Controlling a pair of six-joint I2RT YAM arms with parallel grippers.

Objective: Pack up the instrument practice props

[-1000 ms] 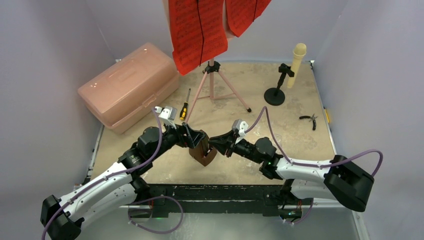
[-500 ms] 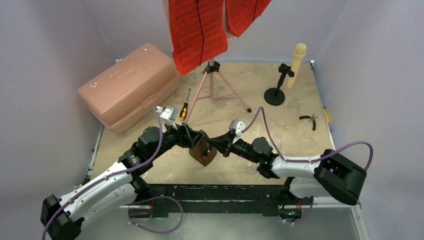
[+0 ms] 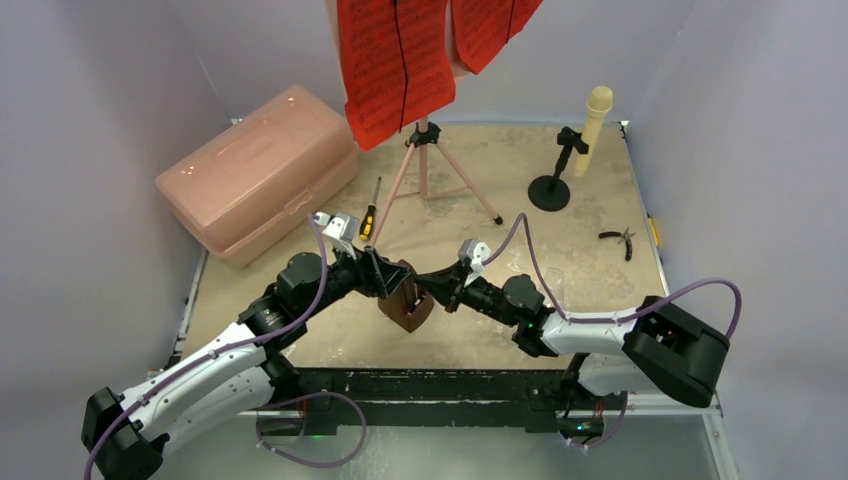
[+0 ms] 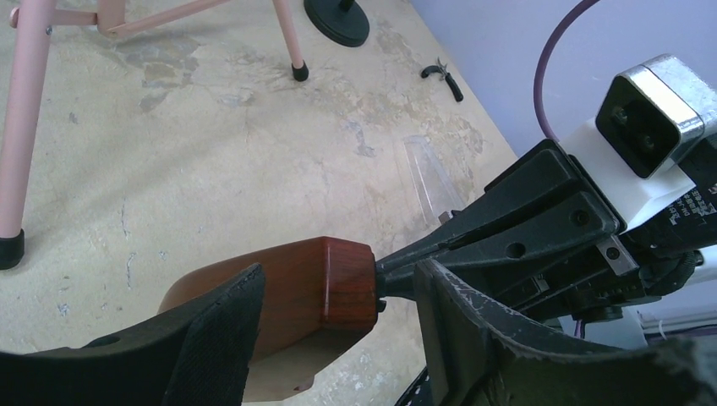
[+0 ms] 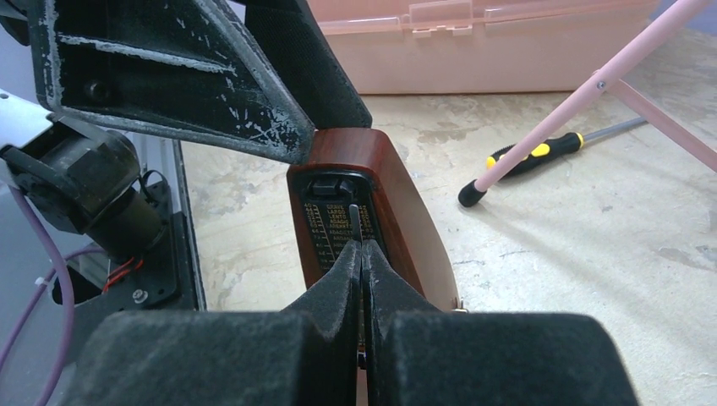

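The brown pyramid metronome (image 3: 405,305) stands near the table's front edge, its dial face (image 5: 338,224) turned toward the right arm. My left gripper (image 4: 338,275) is open and straddles its narrow top. One pad (image 4: 220,330) is close against the wood and the other finger (image 4: 457,313) stands apart from it. My right gripper (image 5: 361,249) is shut on the thin pendulum rod on the dial. The cream microphone (image 3: 595,115) sits upright in a black stand at the back right. Red sheet-music pages (image 3: 395,60) hang on the pink tripod music stand (image 3: 425,170) at the back.
A large pink lidded box (image 3: 258,170), closed, lies at the back left. A yellow-and-black screwdriver (image 3: 369,218) lies by the tripod's left leg. Small pliers (image 3: 620,238) rest at the right. A clear plastic piece (image 4: 427,178) lies flat on the table beyond the metronome.
My right gripper has closed onto the pendulum rod and its arm has shifted a little left. The left jaws have narrowed around the metronome's top. The metronome has stayed put.
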